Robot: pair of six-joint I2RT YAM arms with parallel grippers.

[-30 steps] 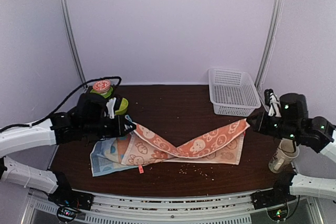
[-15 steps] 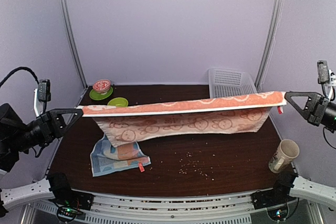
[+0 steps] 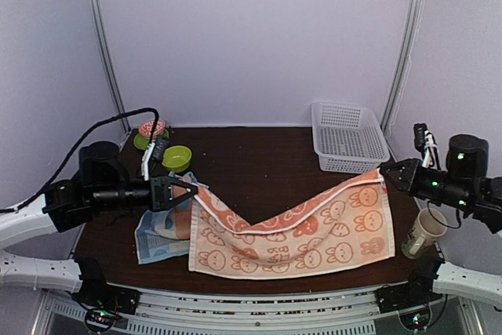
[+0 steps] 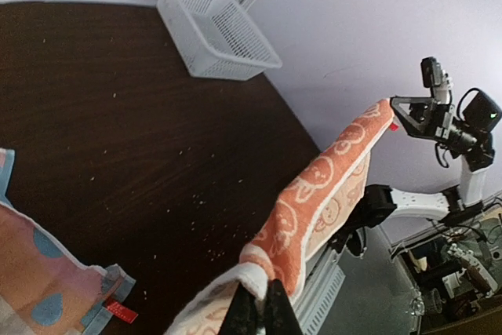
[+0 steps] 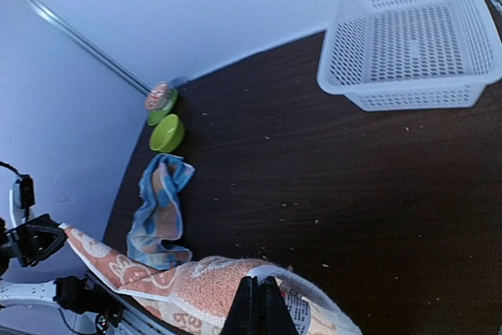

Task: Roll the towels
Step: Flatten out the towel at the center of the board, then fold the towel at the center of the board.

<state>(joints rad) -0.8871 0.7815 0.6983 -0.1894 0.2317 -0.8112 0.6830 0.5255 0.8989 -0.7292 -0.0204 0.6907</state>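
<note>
Above the front half of the dark desk [image 3: 267,158], the orange towel [image 3: 298,229] with its white rabbit print hangs spread between the two arms, held by its upper corners. The left end effector [image 3: 192,190] is pinched together on the left corner, and the left wrist view shows the cloth bunched right at the fingertips. The right end effector [image 3: 384,172] is clamped in the same way on the right corner, which sits a little higher than the left one. The top edge of the orange towel sags in a shallow V between the two grips, and the cloth falls toward the near edge of the desk; whether its lower hem lies on the wood I cannot tell. The light-blue towel [image 3: 157,233] lies crumpled on the desk at the front left, below the left end effector, and in the top view its right part is hidden behind the orange towel. A white mesh basket [image 3: 349,137] stands at the back right. A green bowl [image 3: 177,158] stands at the back left, and just behind it a small patterned bowl [image 3: 151,129] rests on a green saucer. A pale cup [image 3: 423,233] stands at the right edge, under the right arm. Small crumbs are scattered on the wood.
</note>
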